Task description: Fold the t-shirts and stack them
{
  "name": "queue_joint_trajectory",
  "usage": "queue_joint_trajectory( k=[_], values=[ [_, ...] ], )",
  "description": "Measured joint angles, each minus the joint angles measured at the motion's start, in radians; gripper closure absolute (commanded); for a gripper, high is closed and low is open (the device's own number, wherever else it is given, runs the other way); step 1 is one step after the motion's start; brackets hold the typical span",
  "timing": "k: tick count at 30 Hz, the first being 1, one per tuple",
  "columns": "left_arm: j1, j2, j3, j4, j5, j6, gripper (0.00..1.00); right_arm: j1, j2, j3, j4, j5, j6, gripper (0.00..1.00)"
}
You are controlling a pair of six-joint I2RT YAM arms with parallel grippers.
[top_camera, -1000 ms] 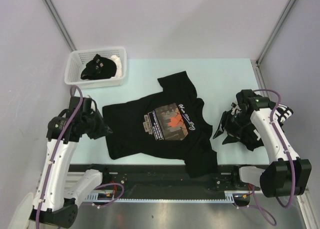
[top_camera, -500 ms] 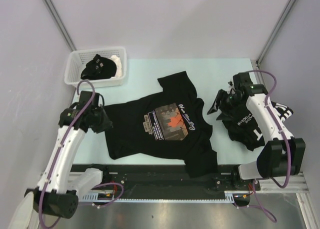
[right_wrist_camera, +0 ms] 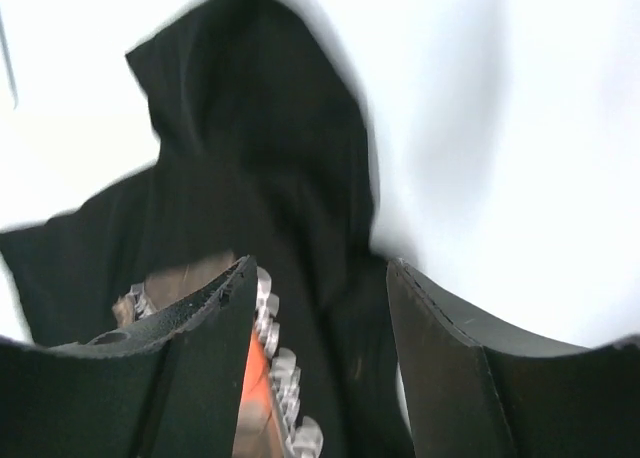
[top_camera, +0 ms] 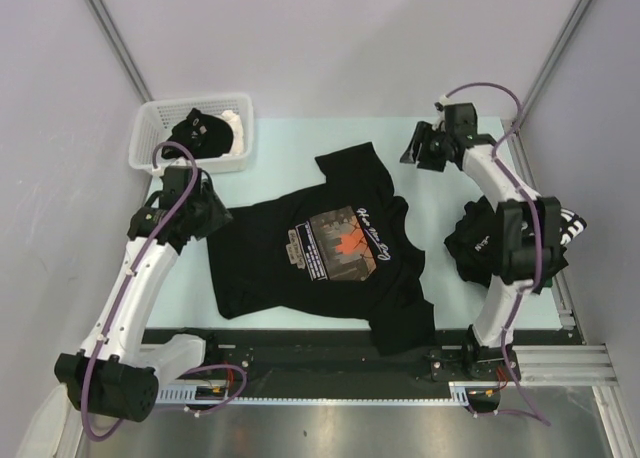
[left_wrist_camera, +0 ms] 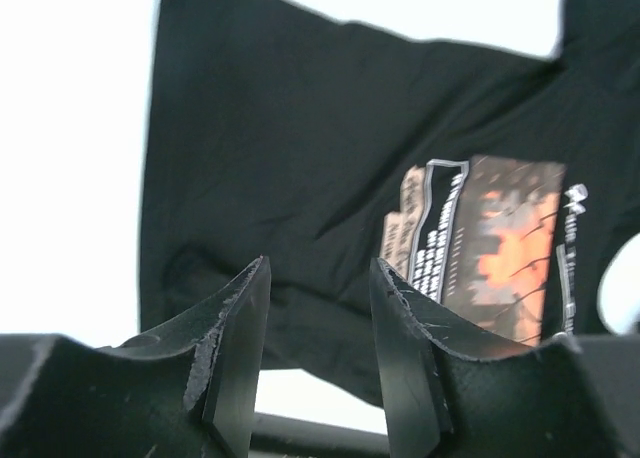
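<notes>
at t-shirt [top_camera: 250,268] edge, left gripper [top_camera: 211,221]

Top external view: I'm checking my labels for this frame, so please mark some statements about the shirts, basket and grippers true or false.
1. The printed t-shirt lies spread flat on the table. True.
2. The white basket holds nothing. False: a dark garment lies in it.
3. The right gripper grips the lettered t-shirt. False: its fingers stand apart with nothing between, and that shirt lies crumpled beside the right arm.
4. The left gripper is at the printed t-shirt's basket-side edge, fingers apart. True.
</notes>
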State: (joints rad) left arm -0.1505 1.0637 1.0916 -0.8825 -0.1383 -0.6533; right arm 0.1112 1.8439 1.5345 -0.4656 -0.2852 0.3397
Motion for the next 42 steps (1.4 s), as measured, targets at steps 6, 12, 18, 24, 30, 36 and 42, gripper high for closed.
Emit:
queue_joint_trajectory(
  k=[6,12,18,24,30,36,42],
  values=[
    [0.000,-0.005,0.000,0.058,0.018,-0.021,0.53,0.052,0.293,0.309,0.027,0.015,-0.127,0.43],
    [0.000,-0.003,0.003,0.049,0.019,-0.027,0.54,0.080,0.447,0.477,0.037,-0.002,-0.177,0.46],
    [0.000,-0.003,0.005,0.024,0.011,-0.028,0.54,0.073,0.528,0.531,0.049,-0.029,-0.193,0.46],
    [0.000,0.025,0.026,0.000,0.011,-0.027,0.55,0.066,0.599,0.592,0.066,-0.069,-0.196,0.46],
    [0.000,0.048,0.031,-0.004,0.011,-0.028,0.55,0.066,0.626,0.599,0.107,-0.117,-0.195,0.46],
    [0.000,0.050,0.037,-0.024,0.011,-0.027,0.56,0.066,0.671,0.621,0.154,-0.153,-0.178,0.49],
    [0.000,0.048,0.054,-0.049,0.009,-0.027,0.56,0.069,0.703,0.628,0.172,-0.170,-0.158,0.55]
  ],
)
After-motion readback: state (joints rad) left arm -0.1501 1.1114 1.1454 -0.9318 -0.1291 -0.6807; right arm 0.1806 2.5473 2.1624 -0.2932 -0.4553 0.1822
